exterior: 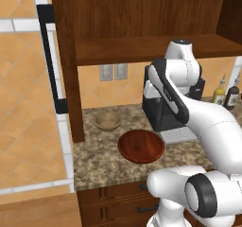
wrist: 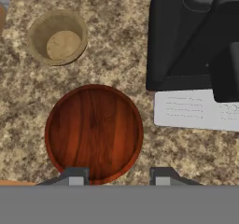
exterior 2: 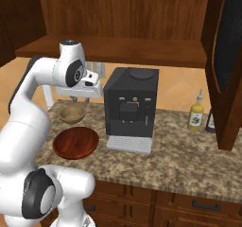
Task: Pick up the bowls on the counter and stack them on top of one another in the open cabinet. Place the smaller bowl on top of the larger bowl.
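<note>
1. My two-finger gripper hangs above the counter w/ tips spread apart, holding nothing.
2. Below it: wide, shallow, glossy reddish-brown wooden bowl on the speckled brown-beige granite counter.
3. Beyond: small, deep, pale tan bowl, near but apart.
4. Dark wooden open cabinet above; visible shelf bare. Est. progress: nil, both bowls left to move, red first.

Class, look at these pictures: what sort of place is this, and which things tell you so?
A kitchen, rendered: a granite counter over drawers, a coffee machine, and two bowls beneath an open wall cabinet.
</note>
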Controlling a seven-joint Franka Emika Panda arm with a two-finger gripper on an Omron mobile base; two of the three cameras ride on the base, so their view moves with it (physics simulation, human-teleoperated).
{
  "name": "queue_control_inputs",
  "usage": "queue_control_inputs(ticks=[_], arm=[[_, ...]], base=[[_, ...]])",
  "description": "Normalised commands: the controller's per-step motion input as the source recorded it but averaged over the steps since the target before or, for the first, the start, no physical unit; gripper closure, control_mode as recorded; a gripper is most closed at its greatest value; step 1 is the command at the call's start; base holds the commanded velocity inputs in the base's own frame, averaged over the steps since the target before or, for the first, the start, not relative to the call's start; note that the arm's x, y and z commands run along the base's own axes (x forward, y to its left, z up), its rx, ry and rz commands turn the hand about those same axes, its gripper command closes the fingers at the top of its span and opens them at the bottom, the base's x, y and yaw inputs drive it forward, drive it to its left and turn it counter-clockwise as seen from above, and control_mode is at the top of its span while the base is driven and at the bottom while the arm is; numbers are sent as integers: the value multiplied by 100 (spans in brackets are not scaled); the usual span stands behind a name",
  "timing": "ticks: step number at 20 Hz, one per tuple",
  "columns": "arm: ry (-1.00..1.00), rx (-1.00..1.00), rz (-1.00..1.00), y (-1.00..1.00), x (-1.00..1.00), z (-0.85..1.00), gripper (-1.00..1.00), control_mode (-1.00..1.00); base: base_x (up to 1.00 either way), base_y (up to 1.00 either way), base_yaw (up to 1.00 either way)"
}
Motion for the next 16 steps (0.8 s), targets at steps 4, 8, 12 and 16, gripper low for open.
queue_control_inputs(ticks=[4,8,12,16], arm=[[0,-4,3,26,-6,-9,-100,-100],[0,-17,7,100,0,-47,-100,-100],[-7,-6,14,100,-1,-43,-100,-100],[-12,-1,19,90,2,-29,-100,-100]], base=[[0,0,0],[0,0,0],[0,0,0],[0,0,0]])
